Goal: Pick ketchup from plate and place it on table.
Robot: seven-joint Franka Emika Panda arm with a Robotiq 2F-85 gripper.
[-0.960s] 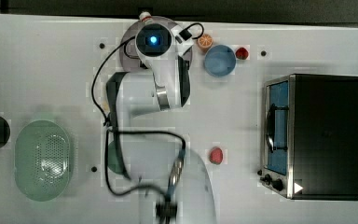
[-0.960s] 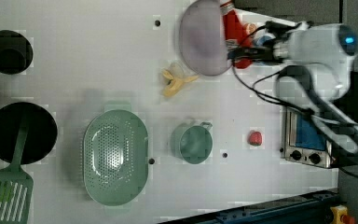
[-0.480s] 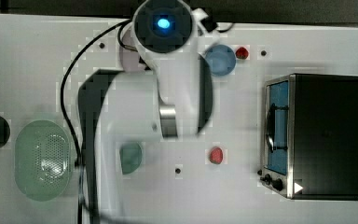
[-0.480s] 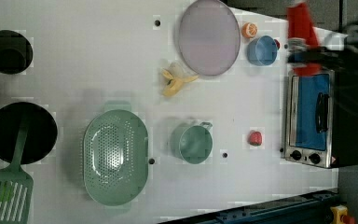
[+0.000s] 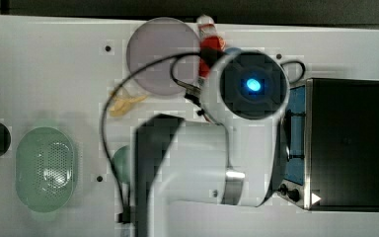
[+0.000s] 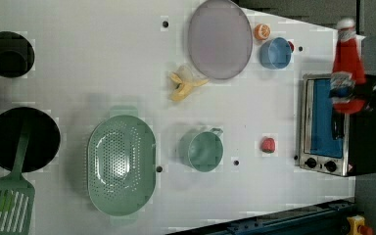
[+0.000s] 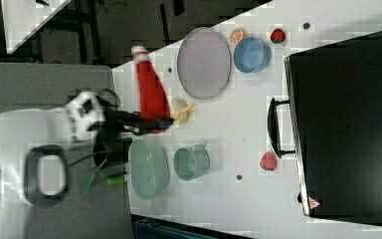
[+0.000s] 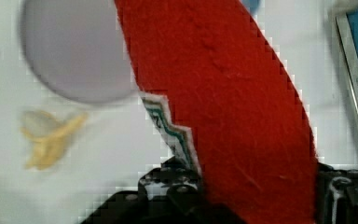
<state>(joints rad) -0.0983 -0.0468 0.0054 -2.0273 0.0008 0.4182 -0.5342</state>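
Top view: the white arm is covering much of the bench. The ketchup is poking out past the arm's round end, whitish cap toward the far edge, beside the plate. The banana is lying just off the plate's rim. The green basket is sitting at the top view's left, and the toaster oven at the top view's right.

Left view: the arm is not blocking the layout here. The plate is lying bare. The ketchup is hanging high over the bench, only overlapping the toaster oven in this view, cap pointing up in the picture, pale label patch across its middle. Also showing: orange slice, blue bowl, green cup, strawberry, green spatula leaning on a black pan.

Right view: the hand is gripping the ketchup at its wide base; the bottle is sticking up clear of the bench, slim neck tapering to the cap.

Wrist view: the ketchup is looming red, slightly fuzzy in texture, a white-edged label with a green border on its side. The hand is clamping its base from both sides. The plate and banana are lying below.
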